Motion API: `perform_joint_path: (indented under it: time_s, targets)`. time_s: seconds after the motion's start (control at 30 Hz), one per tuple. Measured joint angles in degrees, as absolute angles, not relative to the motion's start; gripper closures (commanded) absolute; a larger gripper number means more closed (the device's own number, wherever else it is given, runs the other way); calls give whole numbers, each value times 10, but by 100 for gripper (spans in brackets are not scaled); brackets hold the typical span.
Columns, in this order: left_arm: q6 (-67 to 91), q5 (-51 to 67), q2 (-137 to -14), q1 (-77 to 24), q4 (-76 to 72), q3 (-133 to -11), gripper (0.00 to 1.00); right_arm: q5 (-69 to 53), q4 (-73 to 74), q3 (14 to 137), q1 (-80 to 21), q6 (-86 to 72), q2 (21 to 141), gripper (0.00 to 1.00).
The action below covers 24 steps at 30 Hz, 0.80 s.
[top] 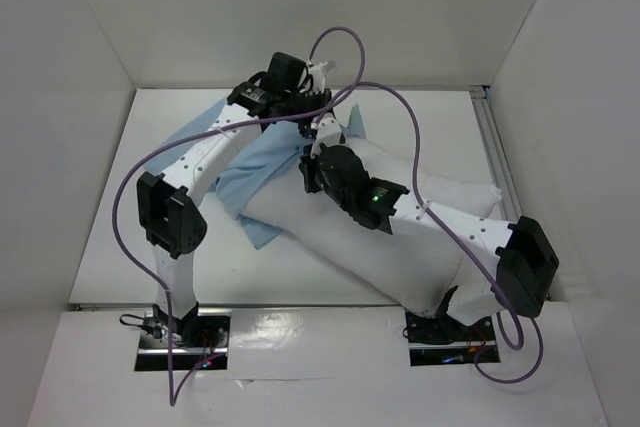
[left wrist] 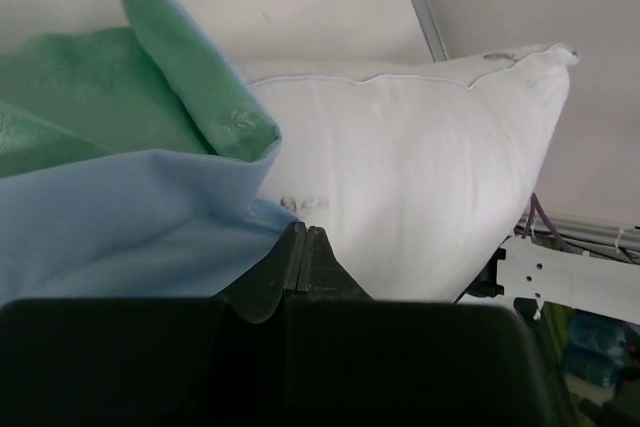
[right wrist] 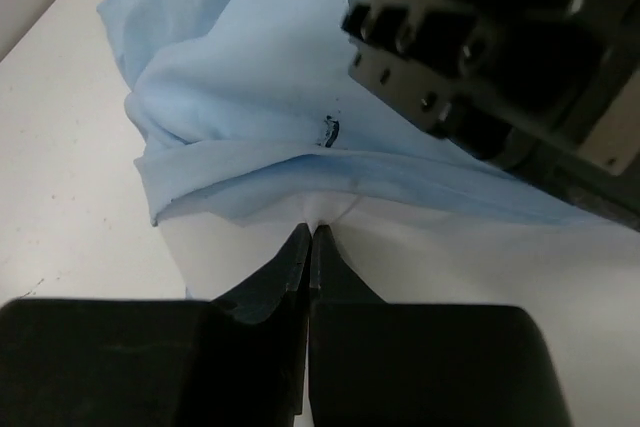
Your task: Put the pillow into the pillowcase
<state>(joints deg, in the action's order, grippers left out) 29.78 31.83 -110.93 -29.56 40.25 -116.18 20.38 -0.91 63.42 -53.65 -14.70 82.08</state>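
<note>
White pillow [top: 330, 242] diagonal mid-desk, pillowcase [top: 255, 182] at its far end, left gripper [left wrist: 303, 247] clamping pillowcase, right gripper [right wrist: 310, 245] pinching pillow.

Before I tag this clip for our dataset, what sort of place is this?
Probably a robotics lab cell: bare white table, plain white enclosure walls, two bolted arms handling a pillow and pillowcase.

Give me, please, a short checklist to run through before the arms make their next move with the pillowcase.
1. Left gripper shut on the pillowcase: ok, pinching its blue edge.
2. Right gripper shut on the pillow: ok, white fabric puckers at its tips.
3. Pillow inside the pillowcase: not ok, most of it lies bare.
4. Pillowcase mouth open wide enough: cannot tell.
</note>
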Motion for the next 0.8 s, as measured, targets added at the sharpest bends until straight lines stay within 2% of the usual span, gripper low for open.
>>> perform_joint_path:
  time_s: [0.07, 0.1, 0.13, 0.17, 0.2, 0.33, 0.37, 0.4, 0.47, 0.5, 0.53, 0.57, 0.6, 0.63, 0.67, 0.7, 0.73, 0.8]
  targets:
    - [304, 318, -1124, -298, 400, -1155, 73, 215, -10, 633, -536, -148, 823, 100]
    - [305, 319, -1134, -294, 403, -1160, 56, 221, -12, 632, -536, -150, 823, 100]
    - [307, 324, -1145, -289, 409, -1170, 36, 232, -16, 629, -536, -152, 823, 100]
    - [307, 328, -1153, -285, 414, -1181, 9, 243, -23, 625, -536, -155, 821, 100]
    - [308, 330, -1159, -279, 423, -1195, 0, 255, -28, 619, -536, -156, 821, 100]
    - [305, 340, -1159, -243, 441, -1256, 0, 278, -38, 581, -523, -175, 796, 100]
    - [302, 342, -1155, -232, 440, -1265, 0, 277, -38, 576, -517, -179, 789, 92]
    - [301, 346, -1146, -218, 439, -1269, 0, 275, -35, 574, -507, -182, 783, 33]
    - [300, 350, -1120, -186, 441, -1259, 7, 271, -26, 582, -493, -182, 782, 11]
    - [299, 351, -1101, -168, 441, -1245, 16, 267, -15, 590, -486, -178, 784, 0]
    - [300, 350, -1077, -147, 433, -1221, 29, 264, -2, 602, -482, -174, 786, 0]
    - [301, 346, -1046, -128, 425, -1187, 54, 261, 12, 618, -481, -166, 789, 0]
    - [303, 340, -1012, -108, 422, -1148, 68, 256, 18, 633, -481, -157, 792, 0]
    - [301, 332, -975, -85, 411, -1103, 79, 251, 22, 644, -481, -150, 793, 0]
    - [303, 326, -942, -65, 403, -1065, 84, 245, 29, 655, -481, -142, 792, 0]
    - [303, 321, -905, -43, 401, -1027, 95, 240, 37, 667, -483, -133, 792, 0]
    - [304, 315, -874, -24, 397, -994, 99, 234, 44, 677, -484, -124, 792, 0]
    - [307, 302, -820, 7, 392, -945, 100, 214, 70, 702, -485, -106, 792, 0]
